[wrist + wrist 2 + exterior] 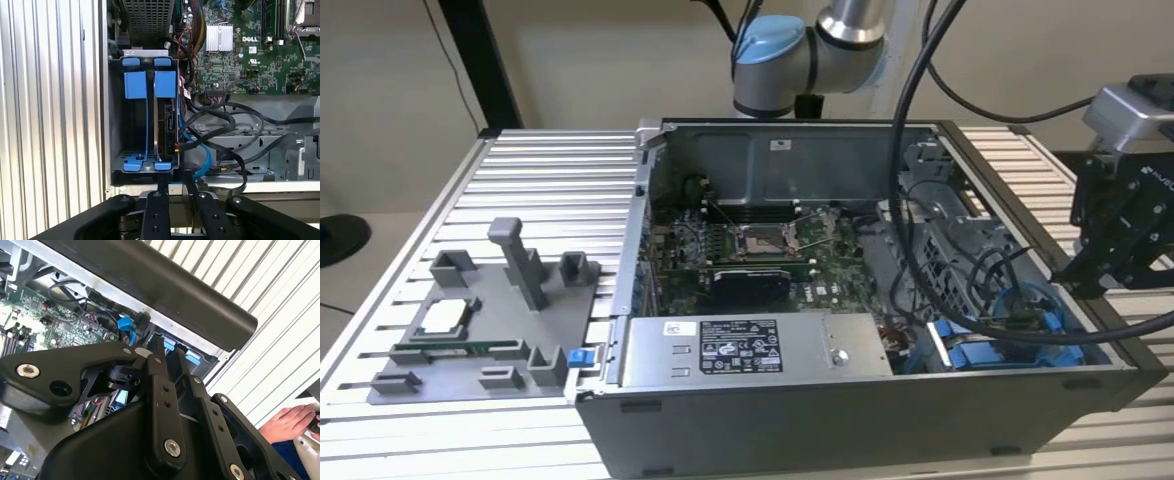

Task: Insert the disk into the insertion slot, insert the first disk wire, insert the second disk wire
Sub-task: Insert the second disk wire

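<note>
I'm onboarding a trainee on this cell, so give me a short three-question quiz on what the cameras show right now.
1. True or false: the case is open, with the motherboard showing.
2. The slot's rails are: A red, B blue, C green.
3. Which part of the case is the pincer nearest to?
Key: 1 true; 2 B; 3 the slot, at the case's end on the exterior view's right.
</note>
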You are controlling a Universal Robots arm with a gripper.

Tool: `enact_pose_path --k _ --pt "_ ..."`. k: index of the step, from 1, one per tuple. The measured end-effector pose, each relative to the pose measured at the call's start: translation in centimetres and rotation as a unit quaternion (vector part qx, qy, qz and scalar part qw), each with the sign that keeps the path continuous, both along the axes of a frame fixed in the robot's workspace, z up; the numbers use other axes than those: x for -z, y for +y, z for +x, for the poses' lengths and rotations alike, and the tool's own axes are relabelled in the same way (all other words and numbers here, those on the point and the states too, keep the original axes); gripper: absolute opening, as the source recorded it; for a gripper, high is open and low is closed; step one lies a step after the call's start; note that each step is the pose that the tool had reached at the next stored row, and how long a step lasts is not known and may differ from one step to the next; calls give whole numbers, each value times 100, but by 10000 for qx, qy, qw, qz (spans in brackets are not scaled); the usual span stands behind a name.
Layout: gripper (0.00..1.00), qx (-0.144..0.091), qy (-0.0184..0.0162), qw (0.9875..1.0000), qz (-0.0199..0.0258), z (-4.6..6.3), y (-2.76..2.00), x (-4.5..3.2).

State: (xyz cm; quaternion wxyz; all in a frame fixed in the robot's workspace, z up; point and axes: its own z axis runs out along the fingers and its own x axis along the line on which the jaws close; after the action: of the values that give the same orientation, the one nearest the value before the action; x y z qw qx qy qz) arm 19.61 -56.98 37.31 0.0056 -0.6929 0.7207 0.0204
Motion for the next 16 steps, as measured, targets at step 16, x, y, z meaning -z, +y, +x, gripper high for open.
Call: enact_pose_path --k 16 --pt "0 0 7 10000 0 66 85 0"
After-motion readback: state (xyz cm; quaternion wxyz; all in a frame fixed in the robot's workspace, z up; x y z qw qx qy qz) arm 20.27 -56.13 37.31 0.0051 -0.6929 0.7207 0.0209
